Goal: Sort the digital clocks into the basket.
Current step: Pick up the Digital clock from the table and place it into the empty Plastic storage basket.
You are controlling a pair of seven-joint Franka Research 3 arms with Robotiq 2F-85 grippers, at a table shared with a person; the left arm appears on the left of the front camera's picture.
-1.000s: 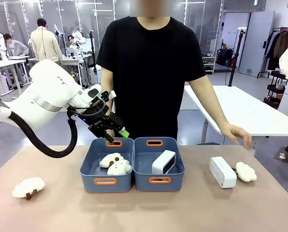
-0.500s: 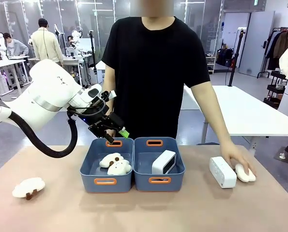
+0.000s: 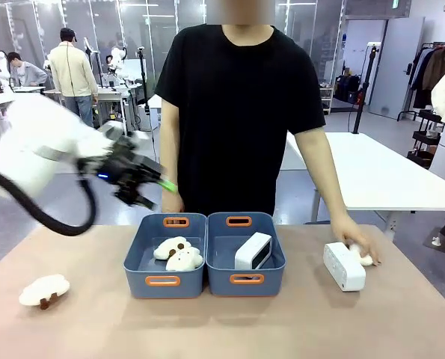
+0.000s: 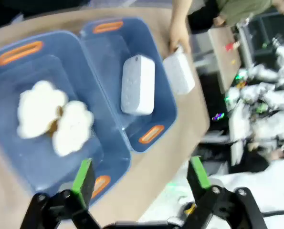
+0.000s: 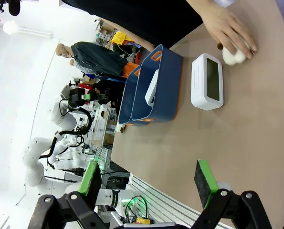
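At the table's left edge: a cloud toy (image 3: 44, 290) lying alone. Left gripper (image 4: 140, 162) in the air, up and left of the bins, blurred in the front view; fingers spread wide, nothing between them. Left bin (image 3: 136, 280): pair of cloud toys (image 3: 177, 254) lying together inside. Right bin (image 3: 273, 280), touching the left one: first clock (image 3: 253, 250) inside, tilted on its edge. Second clock (image 3: 344, 265) on the table, right of the bins. Just beside it, the person's hand (image 3: 354, 241) covers a third toy (image 3: 366, 259). Right gripper (image 5: 148, 164) above the table, spread wide, empty.
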